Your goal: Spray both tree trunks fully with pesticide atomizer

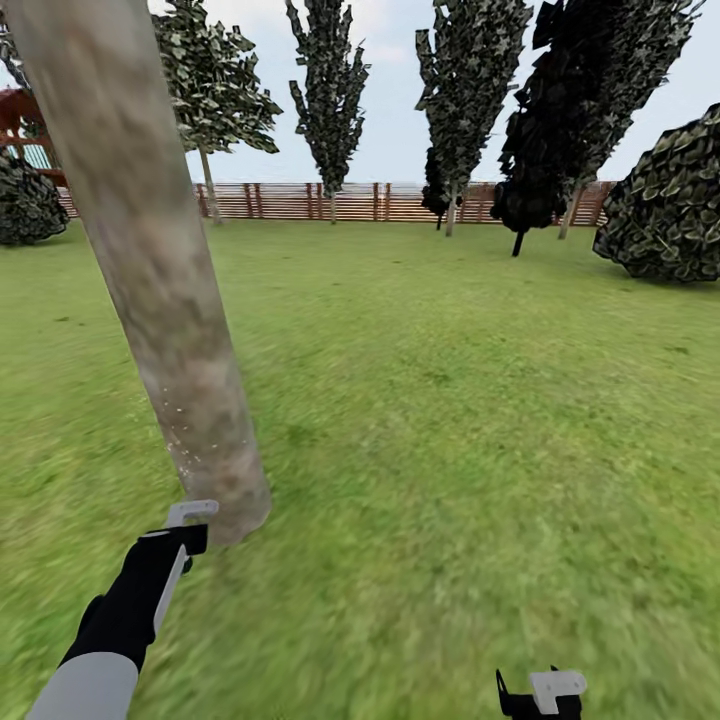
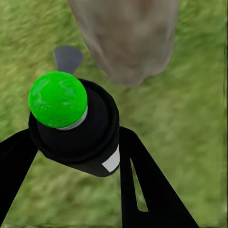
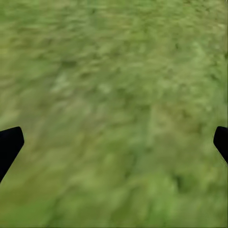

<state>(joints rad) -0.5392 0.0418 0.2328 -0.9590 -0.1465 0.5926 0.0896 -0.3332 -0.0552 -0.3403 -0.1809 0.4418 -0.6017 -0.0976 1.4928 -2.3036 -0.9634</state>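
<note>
Atomizer (image 2: 73, 126), pinched in the left gripper (image 2: 76, 156) beside the trunk (image 1: 150, 270) base, looks mid-spray with few specks showing, so next sweep upward; right gripper (image 3: 114, 142) hangs spread.

Our left arm (image 1: 120, 620) reaches forward, black forearm angled up; left gripper (image 2: 76, 142) clamps its fingers (image 2: 142, 185) on atomizer (image 2: 71, 123). Our right gripper (image 3: 114, 142) hangs low, fingertips (image 3: 9, 145) spread wide apart, holding nothing.

dark thin-trunked trees (image 1: 540, 120) before slat fence (image 1: 360, 201); round bush (image 1: 668, 200) right; red structure (image 1: 20, 125) far left.
</note>
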